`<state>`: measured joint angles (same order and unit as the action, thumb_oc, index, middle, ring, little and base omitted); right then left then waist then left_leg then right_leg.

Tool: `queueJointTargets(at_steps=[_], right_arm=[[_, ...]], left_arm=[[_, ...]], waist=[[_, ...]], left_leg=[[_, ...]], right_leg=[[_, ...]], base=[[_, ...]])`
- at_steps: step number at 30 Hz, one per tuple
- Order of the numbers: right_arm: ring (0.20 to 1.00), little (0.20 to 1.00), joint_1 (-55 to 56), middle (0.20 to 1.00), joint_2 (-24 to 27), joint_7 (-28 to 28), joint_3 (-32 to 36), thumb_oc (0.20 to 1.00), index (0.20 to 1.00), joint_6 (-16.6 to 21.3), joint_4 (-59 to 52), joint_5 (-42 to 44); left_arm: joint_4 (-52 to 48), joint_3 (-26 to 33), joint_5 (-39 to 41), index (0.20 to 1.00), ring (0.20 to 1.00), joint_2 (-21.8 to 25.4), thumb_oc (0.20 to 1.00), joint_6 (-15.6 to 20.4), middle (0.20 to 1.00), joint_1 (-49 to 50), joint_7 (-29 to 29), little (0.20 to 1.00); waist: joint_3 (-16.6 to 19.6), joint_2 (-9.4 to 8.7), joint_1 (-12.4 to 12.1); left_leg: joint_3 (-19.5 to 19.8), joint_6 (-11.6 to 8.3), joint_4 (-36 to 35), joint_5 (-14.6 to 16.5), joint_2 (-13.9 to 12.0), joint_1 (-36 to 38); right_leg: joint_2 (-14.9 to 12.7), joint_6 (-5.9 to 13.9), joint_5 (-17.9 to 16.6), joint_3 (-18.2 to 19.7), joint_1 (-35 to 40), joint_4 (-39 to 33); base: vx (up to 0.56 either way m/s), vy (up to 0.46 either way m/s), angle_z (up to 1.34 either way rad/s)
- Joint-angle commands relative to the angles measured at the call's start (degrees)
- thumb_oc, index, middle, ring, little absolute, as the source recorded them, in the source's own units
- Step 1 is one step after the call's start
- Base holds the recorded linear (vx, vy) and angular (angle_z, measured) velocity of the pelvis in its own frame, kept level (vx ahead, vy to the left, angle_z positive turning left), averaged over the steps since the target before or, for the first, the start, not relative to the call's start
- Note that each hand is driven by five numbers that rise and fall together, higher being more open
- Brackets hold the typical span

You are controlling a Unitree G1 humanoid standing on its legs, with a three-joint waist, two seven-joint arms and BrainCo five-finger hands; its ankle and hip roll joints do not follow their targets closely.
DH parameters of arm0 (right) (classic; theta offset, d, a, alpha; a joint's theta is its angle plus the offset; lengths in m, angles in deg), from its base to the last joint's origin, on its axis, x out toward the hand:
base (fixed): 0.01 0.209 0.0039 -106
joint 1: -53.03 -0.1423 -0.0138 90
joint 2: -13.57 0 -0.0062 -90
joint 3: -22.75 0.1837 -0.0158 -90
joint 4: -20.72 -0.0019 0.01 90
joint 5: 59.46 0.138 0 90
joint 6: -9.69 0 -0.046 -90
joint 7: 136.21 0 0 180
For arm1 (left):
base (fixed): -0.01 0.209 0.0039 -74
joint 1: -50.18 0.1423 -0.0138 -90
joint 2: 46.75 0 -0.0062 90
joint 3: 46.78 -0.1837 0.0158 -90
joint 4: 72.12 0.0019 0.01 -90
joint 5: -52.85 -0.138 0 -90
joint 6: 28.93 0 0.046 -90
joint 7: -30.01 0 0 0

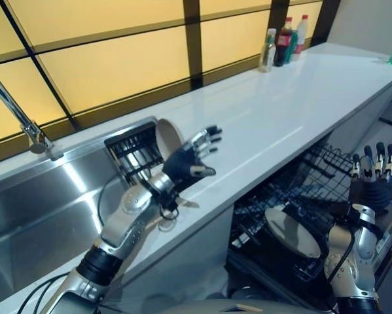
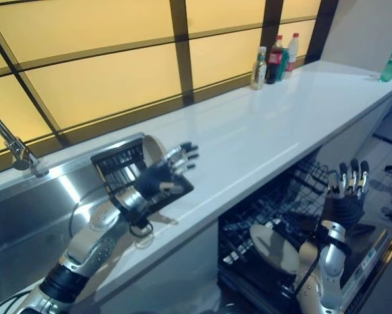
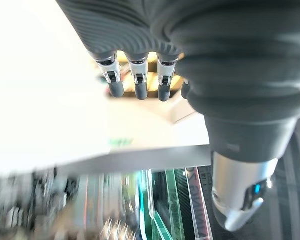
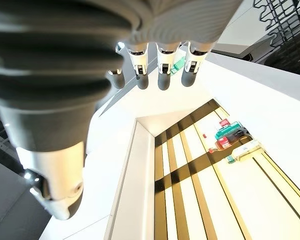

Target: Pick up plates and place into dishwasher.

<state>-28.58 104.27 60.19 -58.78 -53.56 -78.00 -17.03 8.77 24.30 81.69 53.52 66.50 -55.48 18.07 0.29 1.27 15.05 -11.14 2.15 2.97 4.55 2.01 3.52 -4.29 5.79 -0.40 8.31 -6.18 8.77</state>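
A: What sits in the dishwasher rack [image 1: 294,196]?
B: One pale plate [image 1: 292,231], lying tilted in the rack below the tabletop [image 1: 281,111] edge.
A: And the other plate [image 1: 169,139]?
B: Upright in the black dish rack [image 1: 133,154] at the sink [image 1: 32,209] edge, just behind the left robot hand [image 1: 190,159], fingers spread, empty.
A: The right robot hand [image 1: 374,176]?
B: Raised beside the dishwasher rack, fingers straight, holding nothing.

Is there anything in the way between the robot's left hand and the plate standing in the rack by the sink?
Nothing visible blocks it. The open left hand hovers right beside the round beige plate, which stands on edge in the black wire dish rack next to the steel sink. Only open air over the white counter lies between them.
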Motion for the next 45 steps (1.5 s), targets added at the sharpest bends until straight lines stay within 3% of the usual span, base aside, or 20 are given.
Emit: queueJointTargets(at_steps=[1, 4, 7, 10, 13, 17, 21, 23, 27, 31, 35, 39, 45], right_arm=[[1.000, 1.000, -3.79, 1.000, 2.26, -1.70, 1.96, 1.000, 1.000, 2.45, -4.06, -1.26], [1.000, 1.000, -3.97, 1.000, 3.19, -3.10, 2.81, 1.000, 1.000, 1.05, -3.58, -0.41], [1.000, 1.000, -4.27, 1.000, 4.22, -5.18, 4.16, 1.000, 1.000, -0.42, -2.55, 1.66], [1.000, 1.000, -4.28, 1.000, 5.07, -7.52, 4.68, 1.000, 1.000, -2.25, -1.94, 2.99], [1.000, 1.000, -4.05, 1.000, 7.00, -10.89, 4.46, 1.000, 1.000, -4.52, -1.90, 3.83], [1.000, 1.000, -3.16, 1.000, 10.82, -14.52, 4.76, 1.000, 1.000, -5.43, -1.00, 6.66], [1.000, 1.000, -2.31, 1.000, 12.96, -16.65, 5.42, 1.000, 1.000, -5.35, 0.32, 8.73], [1.000, 1.000, -1.95, 1.000, 13.73, -17.10, 5.61, 1.000, 1.000, -5.38, 0.77, 9.44], [1.000, 1.000, -1.81, 1.000, 15.05, -17.32, 5.62, 1.000, 1.000, -5.36, 1.59, 10.17], [1.000, 1.000, -1.65, 1.000, 15.50, -17.35, 5.44, 1.000, 1.000, -5.29, 2.01, 10.40], [1.000, 1.000, -2.42, 1.000, 16.26, -17.34, 5.14, 1.000, 1.000, -5.81, 2.79, 9.95], [1.000, 1.000, -2.36, 1.000, 16.18, -15.98, 4.54, 1.000, 1.000, -6.51, 1.73, 9.28], [1.000, 1.000, -1.47, 1.000, 15.63, -17.55, 4.97, 1.000, 1.000, -6.97, 1.41, 9.11]], left_arm=[[-0.87, 4.75, -11.20, 1.000, 1.000, 3.89, 1.000, 7.62, 1.000, -6.86, 9.53, 1.000], [2.97, 8.64, -21.44, 1.000, 1.000, 8.34, 1.000, 14.04, 1.000, -10.17, 14.63, 1.000], [5.67, 10.64, -26.60, 1.000, 1.000, 13.10, 1.000, 18.79, 1.000, -12.23, 16.48, 1.000], [8.16, 10.93, -30.49, 1.000, 1.000, 18.34, 1.000, 20.65, 1.000, -14.01, 15.83, 1.000], [13.05, 9.37, -36.76, 1.000, 1.000, 26.51, 1.000, 21.98, 1.000, -16.98, 17.07, 1.000], [21.65, 0.92, -44.31, 1.000, 1.000, 39.80, 1.000, 24.39, 1.000, -23.89, 17.70, 1.000], [23.81, -8.99, -48.77, 1.000, 1.000, 48.57, 1.000, 24.58, 1.000, -32.56, 16.85, 1.000], [23.38, -13.25, -50.14, 1.000, 1.000, 50.77, 1.000, 24.07, 1.000, -36.33, 16.58, 1.000], [24.29, -21.11, -52.47, 1.000, 1.000, 52.57, 1.000, 24.82, 1.000, -43.36, 16.24, 1.000], [25.62, -28.05, -50.74, 1.000, 1.000, 51.41, 1.000, 23.89, 1.000, -48.90, 15.41, 1.000], [27.47, -31.31, -51.48, 1.000, 1.000, 49.15, 1.000, 23.16, 1.000, -48.56, 7.34, 1.000], [27.47, -33.19, -49.92, 1.000, 1.000, 48.42, 1.000, 20.03, 1.000, -48.81, 2.44, 1.000], [30.98, -33.69, -51.55, 1.000, 1.000, 47.38, 1.000, 18.85, 1.000, -46.67, 0.36, 1.000]], waist=[[-1.28, 0.13, 0.51], [-0.78, 0.00, 0.72], [-0.50, 0.07, 0.85], [-0.35, 0.33, 0.95], [-0.26, 0.83, 1.18], [-0.44, 1.56, 1.99], [-0.72, 1.98, 2.49], [-0.80, 2.05, 2.52], [-0.84, 2.22, 2.70], [-0.96, 1.88, 3.07], [-1.29, 1.54, 3.36], [-1.60, 1.26, 3.65], [-1.82, 0.98, 4.43]], left_leg=[[3.84, 1.98, -0.55, 1.60, -0.53, 1.63], [3.47, 1.76, -1.05, 1.28, -0.43, 1.65], [3.08, 1.63, -1.24, 1.24, -0.28, 1.64], [2.62, 1.48, -1.34, 1.20, -0.18, 1.73], [2.09, 1.40, -1.31, 1.25, -0.06, 1.86], [1.20, 1.26, -1.01, 1.53, 0.01, 1.87], [0.86, 1.07, -0.82, 1.55, -0.03, 1.77], [0.76, 0.91, -0.62, 1.56, -0.12, 1.66], [0.79, 0.82, -0.28, 1.73, -0.20, 1.44], [0.83, 0.94, -0.34, 1.96, -0.24, 1.62], [0.53, 1.09, 0.11, 2.26, -0.33, 1.83], [0.17, 1.26, 0.86, 2.61, -0.37, 1.82], [-0.70, 1.42, 1.03, 2.65, -0.48, 2.09]], right_leg=[[1.98, 2.54, -6.30, 2.71, -1.15, 2.04], [2.02, 2.68, -6.66, 3.01, -1.50, 2.26], [1.78, 2.80, -7.06, 2.99, -1.65, 2.34], [1.47, 2.93, -7.35, 2.95, -1.65, 2.22], [1.05, 3.22, -7.75, 3.14, -1.66, 2.14], [0.62, 3.67, -8.63, 3.55, -1.95, 2.23], [0.23, 4.03, -9.87, 3.69, -2.24, 2.51], [0.04, 4.15, -10.03, 3.74, -2.21, 2.50], [-0.17, 4.12, -10.15, 3.70, -2.14, 2.61], [-0.08, 4.19, -10.28, 3.77, -2.47, 3.29], [-0.06, 4.25, -10.29, 3.68, -2.66, 4.12], [0.00, 4.31, -9.68, 3.80, -2.32, 3.92], [0.19, 4.47, -9.15, 3.79, -1.78, 3.53]], base=[[-0.02, 0.032, 0.00], [0.00, 0.011, 0.00], [0.00, 0.000, 0.00], [0.00, 0.000, 0.00], [0.00, 0.000, 0.00], [0.00, 0.007, -0.02], [0.03, -0.004, -0.03], [0.04, -0.016, 0.01], [0.04, -0.015, 0.00], [0.04, -0.008, 0.00], [0.06, -0.025, 0.00], [0.05, -0.028, -0.03], [0.04, -0.015, -0.06]])
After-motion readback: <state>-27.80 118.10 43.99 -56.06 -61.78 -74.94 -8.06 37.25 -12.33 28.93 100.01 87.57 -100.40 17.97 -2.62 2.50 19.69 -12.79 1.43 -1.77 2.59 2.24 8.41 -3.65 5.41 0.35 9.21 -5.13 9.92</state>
